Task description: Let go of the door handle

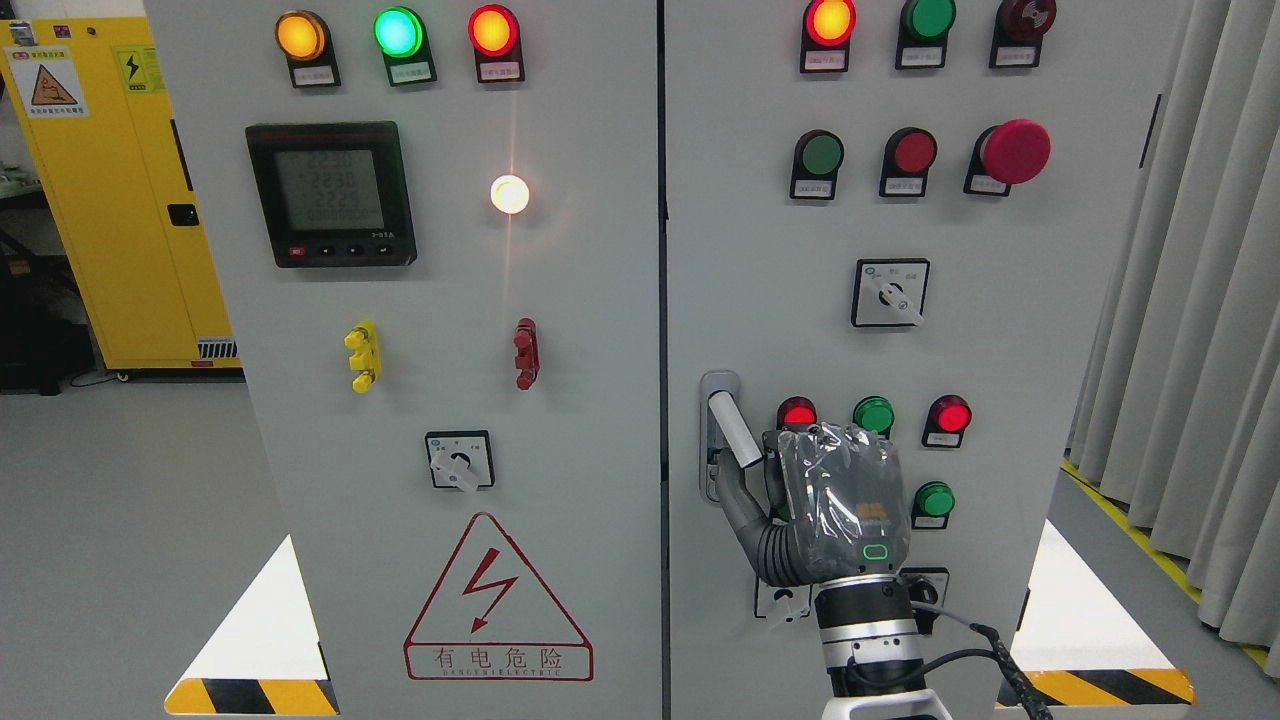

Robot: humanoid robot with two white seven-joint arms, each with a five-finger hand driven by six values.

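Door handle (733,425), a pale lever tilted out of its grey escutcheon, sits on the left edge of the right cabinet door (1000,330), just beside the dark seam between the two doors. Right hand (815,500), wrapped in clear plastic, comes up from the bottom edge right of the middle; its back faces the camera, its thumb points up toward the lever's lower end, and the other fingers curl in behind it (whether they actually grip the lever cannot be told). Around it are red and green lamps and a rotary switch (890,292). The left cabinet door (600,400) carries a meter display (330,194) and a red hazard triangle (497,600). A yellow cabinet (110,200) stands back left over grey floor (120,520); curtains (1200,350) hang close on the right.
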